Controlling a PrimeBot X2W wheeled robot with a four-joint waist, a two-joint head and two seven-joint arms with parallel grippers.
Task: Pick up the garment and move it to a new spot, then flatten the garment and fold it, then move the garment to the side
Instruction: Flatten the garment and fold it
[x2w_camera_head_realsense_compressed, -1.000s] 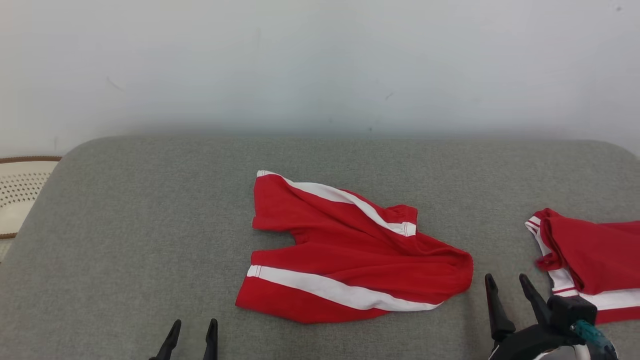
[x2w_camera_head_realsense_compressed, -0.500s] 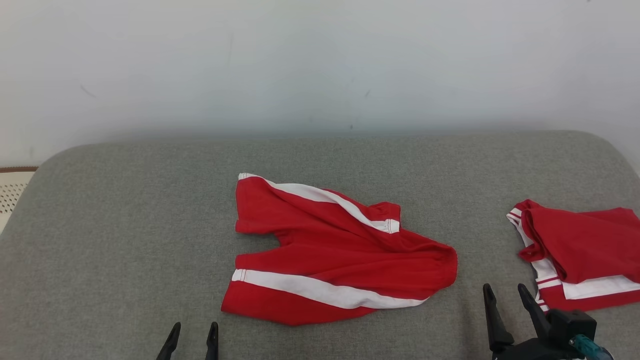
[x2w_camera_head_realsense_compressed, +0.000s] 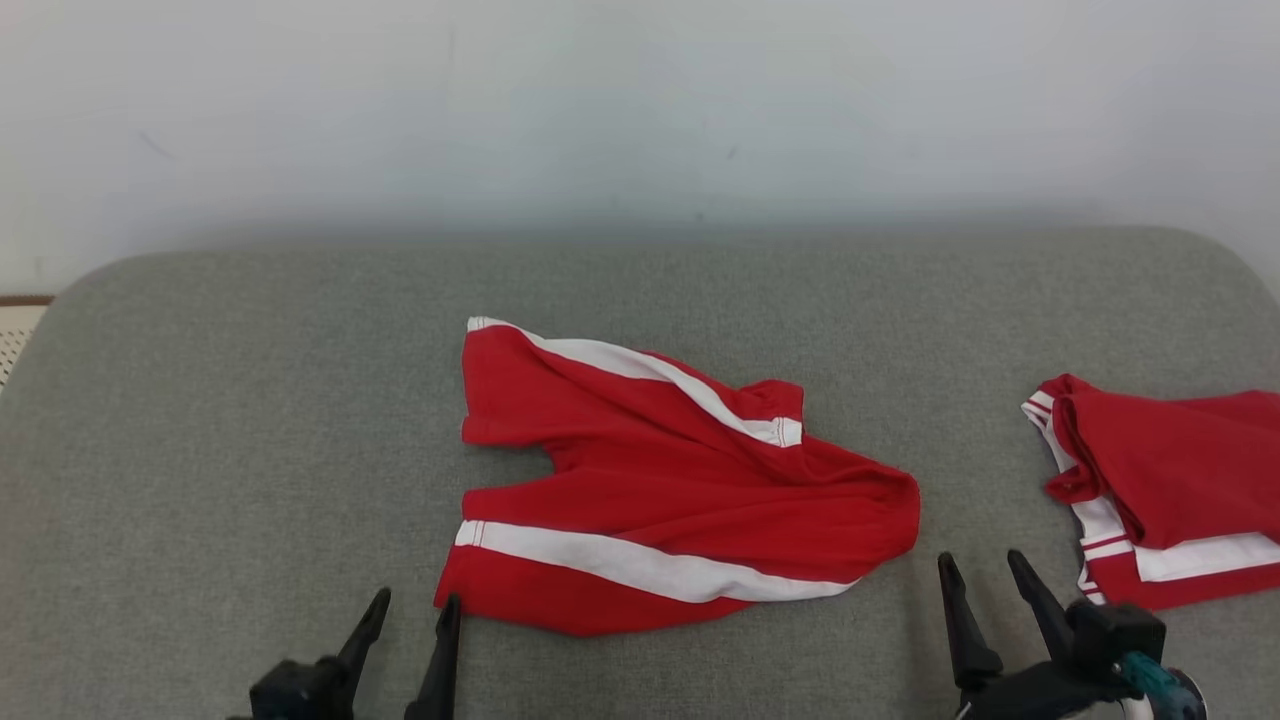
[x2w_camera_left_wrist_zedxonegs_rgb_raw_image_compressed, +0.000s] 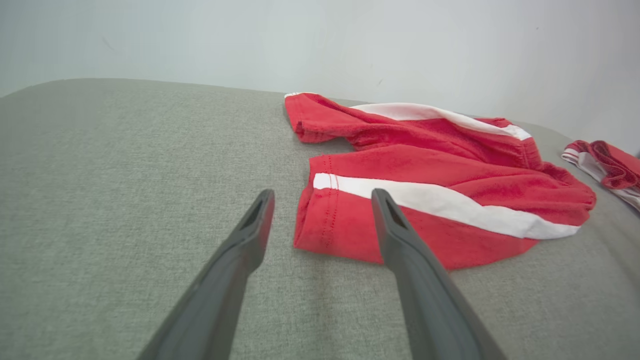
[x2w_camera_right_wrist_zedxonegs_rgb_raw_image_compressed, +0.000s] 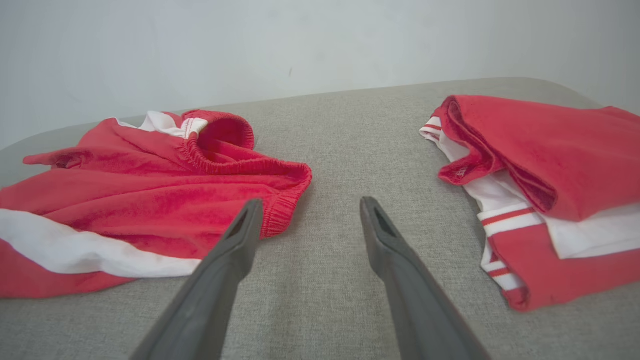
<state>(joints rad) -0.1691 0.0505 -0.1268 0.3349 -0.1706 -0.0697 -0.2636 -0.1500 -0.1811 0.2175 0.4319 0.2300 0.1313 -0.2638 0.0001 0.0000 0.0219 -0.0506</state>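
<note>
- The grey padded desk (x2w_camera_head_realsense_compressed: 200, 420) is carrying both garments, and a pale wall (x2w_camera_head_realsense_compressed: 640, 120) is rising behind it.
- The left pincer (x2w_camera_head_realsense_compressed: 415, 602) is standing released, with its two dark fingers spread and nothing between them. It is sitting just beside the near left corner of the red shorts, and in the left wrist view one finger is showing in front of the near leg's hem.
- The red shorts (x2w_camera_head_realsense_compressed: 680, 500) are lying crumpled near the middle of the desk. Their leg openings are facing left, the elastic waistband is facing right, and a white stripe is running along each leg.
- The right pincer (x2w_camera_head_realsense_compressed: 980, 560) is also standing released and empty, just right of the shorts' waistband and apart from it.
- A folded red-and-white garment (x2w_camera_head_realsense_compressed: 1170, 470) is lying well to the right of the shorts, beyond the right pincer.
</note>
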